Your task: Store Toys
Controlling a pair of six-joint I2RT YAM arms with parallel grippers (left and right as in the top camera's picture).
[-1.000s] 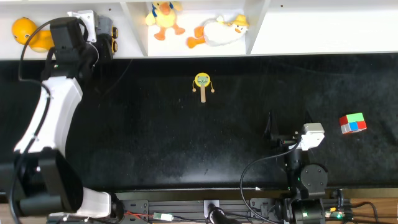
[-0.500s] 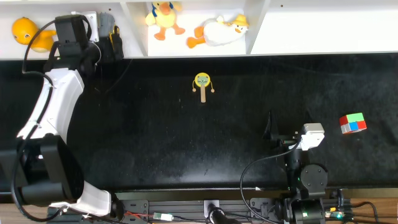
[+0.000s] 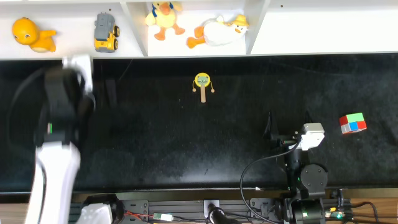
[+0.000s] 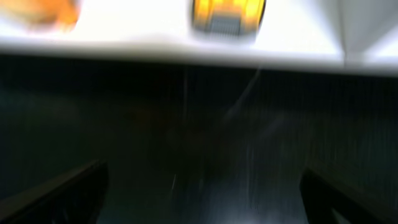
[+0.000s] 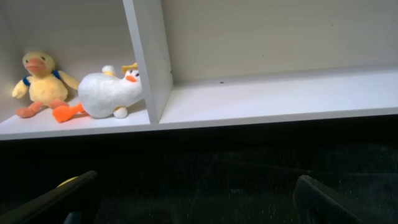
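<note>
Shelf [image 3: 323,28] along far edge of black mat [image 3: 155,143], split into compartments for sorting toys.

In left compartment: orange duck [image 3: 34,34] and, near it, truck [image 3: 106,32], upright on its wheels, apparently set there as stored.

In middle compartment: yellow duckling [image 3: 164,18] seated upright, with white goose [image 3: 217,31] on its side just beside it. Soft toys seemingly grouped together.

Out on mat, not yet stored: rattle [image 3: 203,84] near the middle, close to the shelf front, and cube [image 3: 352,123] far to the right, well apart from rattle.

Over mat in front of left compartment: left gripper [image 4: 204,171], facing truck across a gap, fingers spread wide with nothing between them. Probably free for the next toy.

Low by its own base: right gripper [image 5: 196,177], aimed toward shelf, fingers likewise spread and holding nothing. Likely parked there to leave the mat free.

Judging by position: cube best suited to right arm, rattle reachable from either side.
</note>
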